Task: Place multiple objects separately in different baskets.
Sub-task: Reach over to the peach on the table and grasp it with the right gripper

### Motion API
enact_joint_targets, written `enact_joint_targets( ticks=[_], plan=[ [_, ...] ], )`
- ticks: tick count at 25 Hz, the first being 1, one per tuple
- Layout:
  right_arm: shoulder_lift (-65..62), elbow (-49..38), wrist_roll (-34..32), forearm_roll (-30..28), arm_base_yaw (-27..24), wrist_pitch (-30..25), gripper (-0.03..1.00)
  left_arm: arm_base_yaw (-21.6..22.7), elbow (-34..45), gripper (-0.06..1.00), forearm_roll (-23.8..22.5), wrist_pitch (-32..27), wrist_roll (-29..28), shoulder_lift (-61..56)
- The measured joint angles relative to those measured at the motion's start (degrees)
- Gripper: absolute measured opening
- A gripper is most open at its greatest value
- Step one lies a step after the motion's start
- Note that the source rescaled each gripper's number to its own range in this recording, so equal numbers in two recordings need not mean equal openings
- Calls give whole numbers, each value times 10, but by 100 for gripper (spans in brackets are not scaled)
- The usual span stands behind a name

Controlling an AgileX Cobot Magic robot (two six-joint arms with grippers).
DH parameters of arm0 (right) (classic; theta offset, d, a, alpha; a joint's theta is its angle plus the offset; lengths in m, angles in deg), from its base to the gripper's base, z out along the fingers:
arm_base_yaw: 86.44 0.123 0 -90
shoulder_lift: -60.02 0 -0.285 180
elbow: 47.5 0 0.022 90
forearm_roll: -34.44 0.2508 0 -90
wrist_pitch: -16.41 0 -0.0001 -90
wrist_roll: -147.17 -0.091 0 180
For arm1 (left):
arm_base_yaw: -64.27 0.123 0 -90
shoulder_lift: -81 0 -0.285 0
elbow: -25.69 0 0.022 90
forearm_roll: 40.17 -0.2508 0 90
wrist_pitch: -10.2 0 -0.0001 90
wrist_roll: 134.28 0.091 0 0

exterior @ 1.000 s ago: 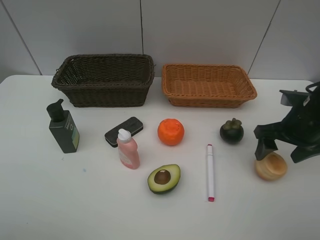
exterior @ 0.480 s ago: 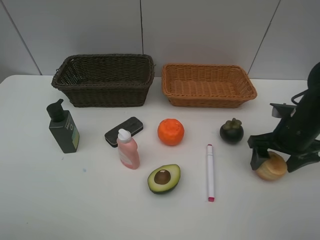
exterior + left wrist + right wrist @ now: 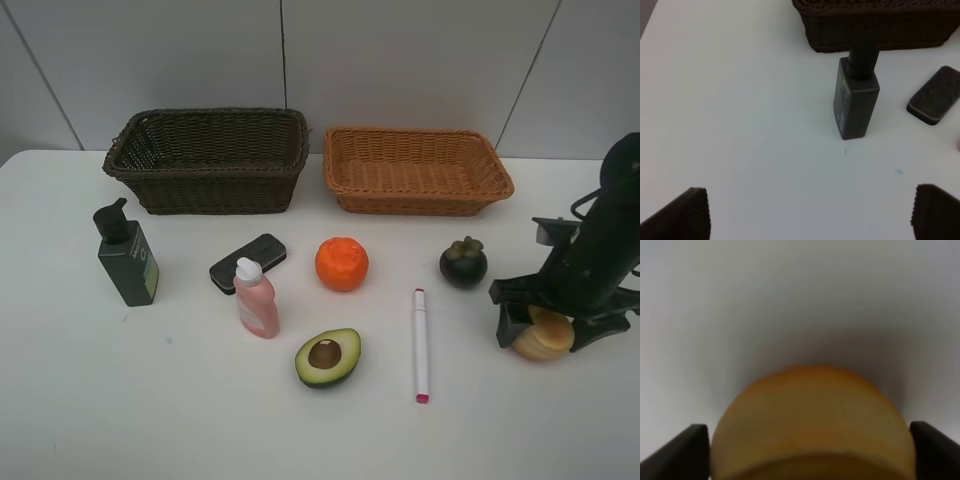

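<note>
Right claw (image 3: 548, 332) is down at the tabletop (image 3: 150, 410) with its jaws spread wide on either side of the tan round bread bun, which rests on the surface near the right edge. The wrist view shows a dark fingertip close against each flank of the bun, but whether they actually press it I cannot tell. Left claw (image 3: 807, 215) hangs with its jaws wide apart and nothing between them, over bare surface near the dark green pump bottle (image 3: 127, 265).

At the back, by the wall, the deeper dark brown basket (image 3: 210, 190) stands on the left and the shallower orange-tan basket (image 3: 420, 205) just beside it on the right. Neither has anything visible inside.

The pump bottle stands upright at the left, in front of the dark basket. The pink white-capped bottle (image 3: 258, 305) stands upright nearer the middle, just in front of the black flat device (image 3: 248, 262), which lies flat. The white pink-tipped marker (image 3: 421, 345) lies lengthwise, its pink tip toward the front edge, between the avocado and the tan bun. The orange (image 3: 342, 264) sits in front of the gap between the baskets. The halved avocado (image 3: 328, 357) lies cut face up, pit showing, in front of the orange. The dark mangosteen (image 3: 463, 263) sits to the right of the orange, apart from the right claw
</note>
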State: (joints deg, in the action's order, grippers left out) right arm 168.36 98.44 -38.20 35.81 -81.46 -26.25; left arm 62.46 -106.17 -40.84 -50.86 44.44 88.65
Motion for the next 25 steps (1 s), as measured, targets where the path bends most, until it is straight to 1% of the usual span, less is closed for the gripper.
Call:
enact_joint_targets(
  ticks=[1, 2, 4, 20, 22, 25],
  plan=[
    [0, 0, 0, 0, 0, 3, 94, 0, 0, 100, 0, 0, 0, 0],
    [0, 0, 0, 0, 0, 4, 88, 0, 0, 100, 0, 0, 0, 0],
    [0, 0, 0, 0, 0, 4, 71, 0, 0, 100, 0, 0, 0, 0],
    [-7, 1, 0, 3, 0, 3, 71, 0, 0, 100, 0, 0, 0, 0],
    [-26, 9, 0, 7, 0, -4, 71, 0, 0, 100, 0, 0, 0, 0],
    [-69, 44, 0, 9, 0, -35, 71, 0, 0, 100, 0, 0, 0, 0]
  ],
)
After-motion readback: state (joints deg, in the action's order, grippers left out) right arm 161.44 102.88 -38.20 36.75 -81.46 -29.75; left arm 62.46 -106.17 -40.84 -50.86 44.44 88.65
